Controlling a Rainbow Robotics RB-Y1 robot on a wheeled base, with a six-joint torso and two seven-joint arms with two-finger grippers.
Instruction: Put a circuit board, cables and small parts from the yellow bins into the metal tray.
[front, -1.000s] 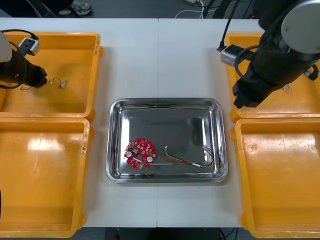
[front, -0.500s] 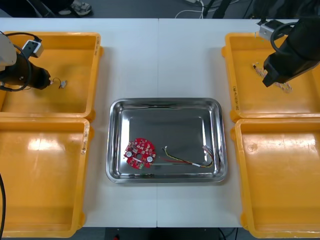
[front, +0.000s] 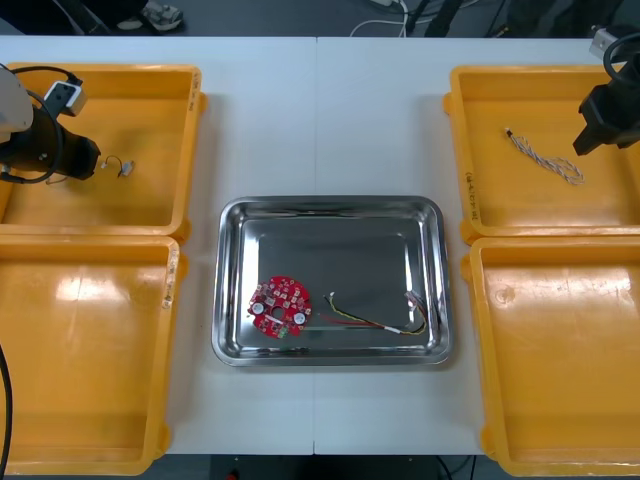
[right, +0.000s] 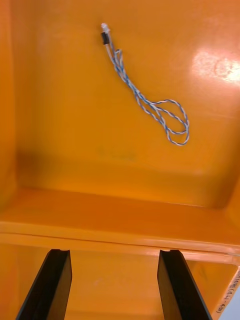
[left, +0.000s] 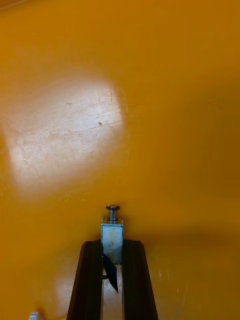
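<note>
In the far left yellow bin my left gripper is shut on a small metal part. The part is a little block with a screw-like pin, and it sticks out between the fingers. A thin wire trails from it. At the far right edge, my right gripper is open over the far right bin. A twisted blue and white cable lies loose on that bin's floor. The metal tray holds a round red circuit board and a red and yellow cable.
The two near yellow bins flank the tray. Bare white table runs between the bins and beyond the tray's far rim.
My left gripper has shut on the small metal part. My right arm has swung away from the tray towards the far right edge, which uncovered the twisted cable.
</note>
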